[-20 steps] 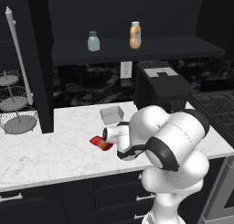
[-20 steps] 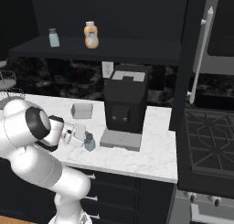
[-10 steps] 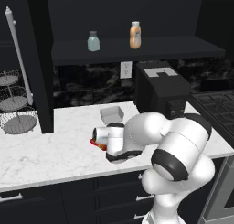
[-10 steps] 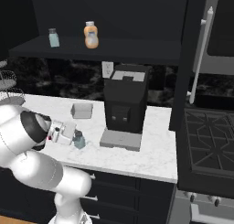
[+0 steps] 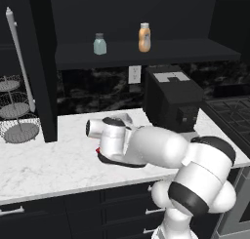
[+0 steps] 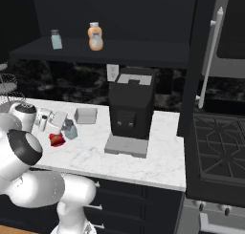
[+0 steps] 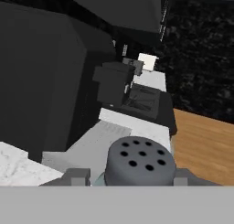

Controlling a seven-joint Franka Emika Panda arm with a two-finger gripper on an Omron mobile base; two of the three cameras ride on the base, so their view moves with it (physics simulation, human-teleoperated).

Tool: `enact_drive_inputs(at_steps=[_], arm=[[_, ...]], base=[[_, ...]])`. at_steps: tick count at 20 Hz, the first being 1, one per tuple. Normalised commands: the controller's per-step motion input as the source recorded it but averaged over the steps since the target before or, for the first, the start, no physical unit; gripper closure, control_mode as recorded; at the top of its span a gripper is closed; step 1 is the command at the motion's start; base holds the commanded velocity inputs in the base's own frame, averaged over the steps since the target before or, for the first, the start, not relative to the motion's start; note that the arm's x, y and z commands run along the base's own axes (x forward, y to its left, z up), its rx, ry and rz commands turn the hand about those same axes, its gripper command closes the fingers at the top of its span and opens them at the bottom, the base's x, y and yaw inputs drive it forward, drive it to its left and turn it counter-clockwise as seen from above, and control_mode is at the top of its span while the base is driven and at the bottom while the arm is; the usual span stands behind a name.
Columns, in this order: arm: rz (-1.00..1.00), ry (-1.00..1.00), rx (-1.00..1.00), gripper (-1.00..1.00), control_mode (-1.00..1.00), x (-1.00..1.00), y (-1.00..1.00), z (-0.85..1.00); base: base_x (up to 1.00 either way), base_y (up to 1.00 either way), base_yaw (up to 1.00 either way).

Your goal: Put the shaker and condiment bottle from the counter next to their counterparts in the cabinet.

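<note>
Shaker (image 7: 140, 161) sits between the gripper's (image 7: 130, 177) two dark fingertips (image 7: 77, 176); its perforated grey cap fills the lower middle of the hand view. Jaws look drawn in against its sides, so I judge them clamped on the shaker. In the right base view the shaker (image 6: 70, 129) stands low on the counter (image 6: 143, 164), at the white hand, just beside the red condiment bottle (image 6: 57, 140), which lies flat.

Handling, as a judgement: small, rigid, light jar. Smooth translucent body may slip, so grip on the body below the cap and keep it upright; holes in the cap could spill contents if tipped.

Counterparts stand on the cabinet (image 5: 146, 52) shelf: second shaker (image 5: 99, 44) and orange bottle with white cap (image 5: 144, 37), apart from each other with room beside each.

Condiment bottle carries a yellow-orange patch; no lettering legible. No readable writing on shaker, orange bottle or black coffee machine (image 6: 130, 104).
</note>
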Motion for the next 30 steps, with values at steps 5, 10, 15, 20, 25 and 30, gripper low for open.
enact_drive_inputs(at_steps=[5,10,15,20,25,30], arm=[[0.0,0.0,0.0,1.0,-1.0,0.0,0.22,0.99],[0.02,0.02,0.0,1.0,-1.0,0.0,0.24,0.95],[0.13,0.12,0.02,1.0,-1.0,0.0,0.23,0.82],[0.23,0.04,0.01,1.0,-1.0,0.0,0.03,0.7],[0.25,0.0,0.0,1.0,-1.0,0.0,0.0,0.7],[0.29,0.0,0.0,1.0,-1.0,0.0,0.0,0.68]], base=[[0.0,0.0,0.0],[0.0,0.0,0.0],[0.0,0.0,0.0],[0.0,0.0,0.0],[0.0,0.0,0.0],[0.0,0.0,0.0]])
